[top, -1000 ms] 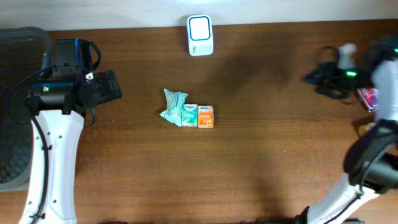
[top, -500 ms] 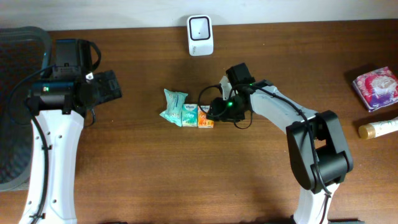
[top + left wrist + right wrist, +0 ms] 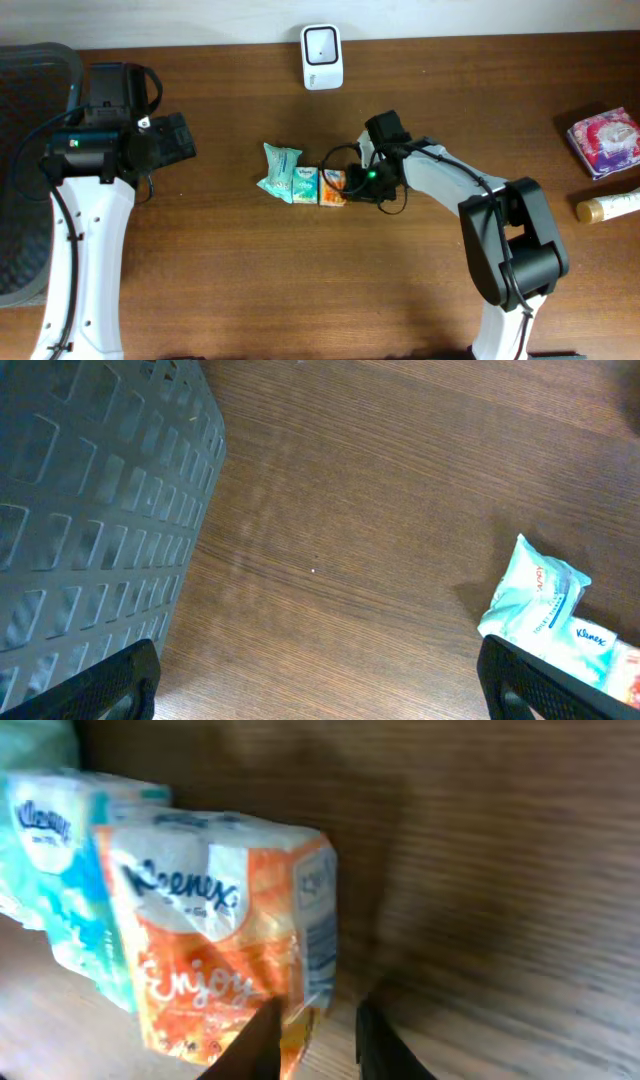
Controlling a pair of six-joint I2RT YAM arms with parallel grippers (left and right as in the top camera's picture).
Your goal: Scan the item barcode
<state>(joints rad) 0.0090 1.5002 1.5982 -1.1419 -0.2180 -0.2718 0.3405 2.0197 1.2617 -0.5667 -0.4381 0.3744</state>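
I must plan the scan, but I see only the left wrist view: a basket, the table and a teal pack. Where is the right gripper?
Observer: The right gripper is at the orange pack, the last pack in the row on its own side.
Operator: Does it hold that pack?
Observer: I cannot tell. In the right wrist view its fingertips stand close together at the pack's lower corner.
Operator: And where is the scanner?
Observer: The scanner stands at the far edge of the table, beyond the orange pack.
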